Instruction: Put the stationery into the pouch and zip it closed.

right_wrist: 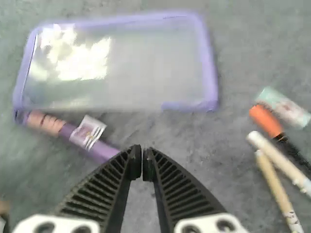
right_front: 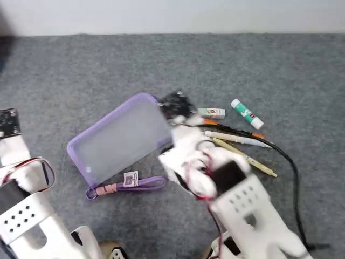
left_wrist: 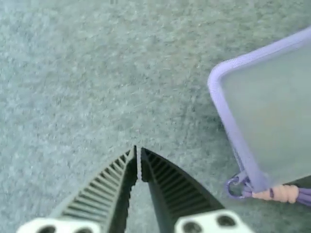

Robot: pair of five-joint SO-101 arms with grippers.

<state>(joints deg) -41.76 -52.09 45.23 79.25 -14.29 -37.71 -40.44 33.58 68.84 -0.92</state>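
A translucent purple pouch (right_front: 121,137) lies flat on the grey carpet, its purple strap (right_front: 135,185) at the near edge. Right of it lie a small eraser (right_front: 211,113), a green-and-white glue stick (right_front: 246,114), an orange-capped pen (right_front: 232,129), a white pen (right_front: 237,138) and a beige pen (right_front: 245,156). My right arm's dark, blurred wrist camera is above the pouch's far right corner. My right gripper (right_wrist: 142,165) is shut and empty over carpet beside the strap (right_wrist: 73,131), pouch (right_wrist: 116,63) ahead, pens (right_wrist: 277,162) off to one side. My left gripper (left_wrist: 138,162) is shut and empty, pouch corner (left_wrist: 272,111) nearby.
The right arm (right_front: 237,199) stretches from the near edge between pouch and pens. Its black cable (right_front: 294,178) runs past the pens' tips. The left arm (right_front: 21,210) stands at the near left corner. Open carpet lies behind and left of the pouch.
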